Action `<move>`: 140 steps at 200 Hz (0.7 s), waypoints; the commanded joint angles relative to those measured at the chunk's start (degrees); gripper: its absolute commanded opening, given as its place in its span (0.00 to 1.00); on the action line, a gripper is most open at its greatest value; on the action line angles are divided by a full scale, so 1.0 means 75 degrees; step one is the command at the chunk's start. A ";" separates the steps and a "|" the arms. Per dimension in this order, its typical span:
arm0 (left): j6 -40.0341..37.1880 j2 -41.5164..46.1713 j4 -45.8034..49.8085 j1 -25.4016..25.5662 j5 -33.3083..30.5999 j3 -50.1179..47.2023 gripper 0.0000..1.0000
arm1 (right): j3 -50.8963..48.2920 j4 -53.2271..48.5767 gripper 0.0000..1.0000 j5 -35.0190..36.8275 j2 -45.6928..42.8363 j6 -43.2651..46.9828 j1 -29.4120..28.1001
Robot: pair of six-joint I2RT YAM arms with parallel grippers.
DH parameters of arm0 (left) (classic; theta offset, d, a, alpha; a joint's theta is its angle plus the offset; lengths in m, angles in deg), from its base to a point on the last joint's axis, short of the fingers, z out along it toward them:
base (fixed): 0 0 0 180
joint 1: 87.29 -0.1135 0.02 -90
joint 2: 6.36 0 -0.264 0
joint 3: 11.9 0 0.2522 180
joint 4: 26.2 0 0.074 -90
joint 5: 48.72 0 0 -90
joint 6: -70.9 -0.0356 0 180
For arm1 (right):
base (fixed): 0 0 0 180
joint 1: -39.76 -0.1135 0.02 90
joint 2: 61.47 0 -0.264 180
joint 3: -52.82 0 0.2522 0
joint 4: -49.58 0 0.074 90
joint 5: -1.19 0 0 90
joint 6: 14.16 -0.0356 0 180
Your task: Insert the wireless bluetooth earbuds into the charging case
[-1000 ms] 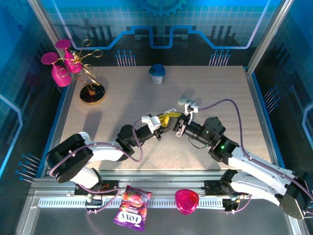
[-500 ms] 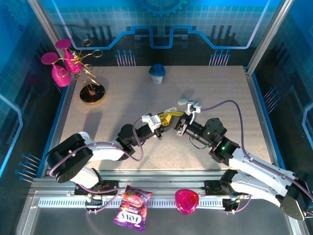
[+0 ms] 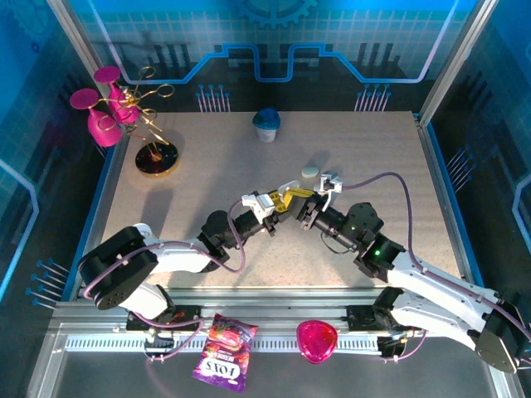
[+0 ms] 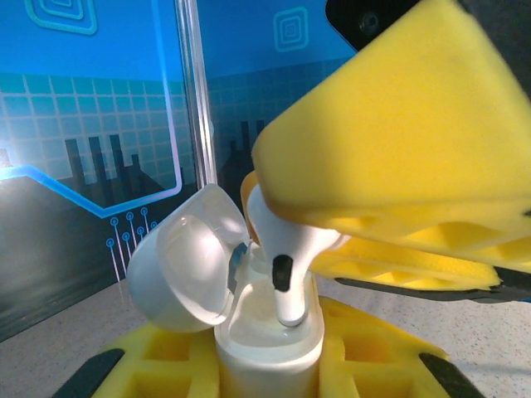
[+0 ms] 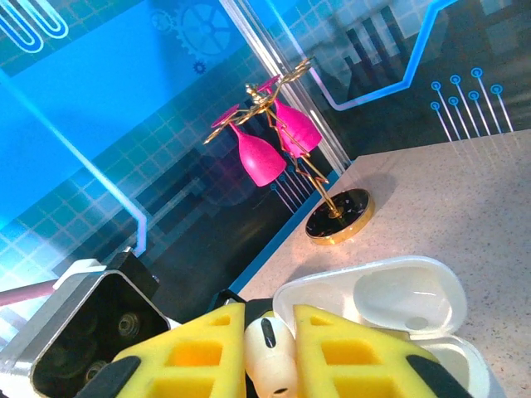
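Backdrop: blue glowing panels with circuit lines and a gear motif ring a speckled beige desk [image 3: 207, 166].
Left hand [image 3: 284, 201]: clamped tight, yellow foam pads gripping the white charging case [image 4: 265, 352], lid [image 4: 187, 261] flipped open and tilted back to the left.
Right hand [image 5: 270, 348]: narrow, pads pinching one white earbud [image 4: 282, 265] with a dark oval spot.
Earbud: upright over mid-desk, its stem dipping into the case's well.
Loose item: pale pebble-shaped piece [image 3: 309, 171] lying on the desk just beyond both hands.
Far edge: blue-lidded cup [image 3: 266, 124]; pink glasses [image 3: 104, 124] hanging on a gold stand [image 3: 153, 153] at far left.
Near rail: pink heart-shaped object [image 3: 317, 340], and a purple candy bag [image 3: 224, 352].
Writing: white lettering on the bag, upside down and too small to read for sure.
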 commanded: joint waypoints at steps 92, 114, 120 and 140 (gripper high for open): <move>0.0077 0.0262 -0.0442 0.0077 -0.0231 0.0286 0.13 | 0.0064 -0.1003 0.23 0.0856 -0.0071 -0.0144 -0.0140; 0.0175 0.0253 -0.0399 0.0086 -0.0232 0.0319 0.13 | 0.0237 -0.1372 0.23 0.0841 -0.0160 -0.0071 -0.0139; 0.0188 0.0262 -0.0332 0.0077 -0.0233 0.0331 0.13 | 0.0349 -0.1595 0.24 0.0882 -0.0192 -0.0021 -0.0140; 0.0167 0.0264 -0.0170 0.0083 -0.0273 0.0356 0.13 | 0.0638 -0.2168 0.26 0.0931 -0.0278 0.0113 -0.0140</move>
